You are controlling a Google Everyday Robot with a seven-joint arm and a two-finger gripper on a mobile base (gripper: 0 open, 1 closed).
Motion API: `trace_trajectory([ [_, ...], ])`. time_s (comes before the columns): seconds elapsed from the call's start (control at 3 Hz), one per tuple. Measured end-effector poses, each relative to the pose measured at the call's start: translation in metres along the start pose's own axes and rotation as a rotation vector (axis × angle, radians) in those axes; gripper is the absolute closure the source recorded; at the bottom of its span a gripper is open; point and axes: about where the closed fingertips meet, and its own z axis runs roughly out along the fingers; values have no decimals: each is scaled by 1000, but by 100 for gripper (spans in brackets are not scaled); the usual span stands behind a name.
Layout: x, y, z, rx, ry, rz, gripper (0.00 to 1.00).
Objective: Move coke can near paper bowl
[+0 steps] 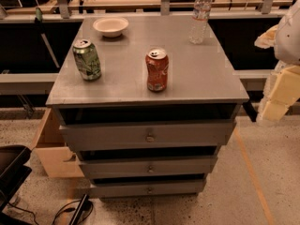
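Take the red-orange aluminium coke can gently at mid-body; it is likely light, slick and easily dented. Your gripper hangs right of the grey drawer cabinet; it is open.

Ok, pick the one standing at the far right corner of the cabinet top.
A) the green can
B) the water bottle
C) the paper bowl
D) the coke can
B: the water bottle stands at the far right corner, while the coke can is near the front middle; the gripper hangs beside the cabinet, off its right side.
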Motion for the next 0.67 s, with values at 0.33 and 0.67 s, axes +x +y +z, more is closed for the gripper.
trace_trajectory([
  [0.33, 0, 0, 0, 0, 0, 0, 0],
  [0.67, -3, -5, -6, 22, -59, 36, 0],
])
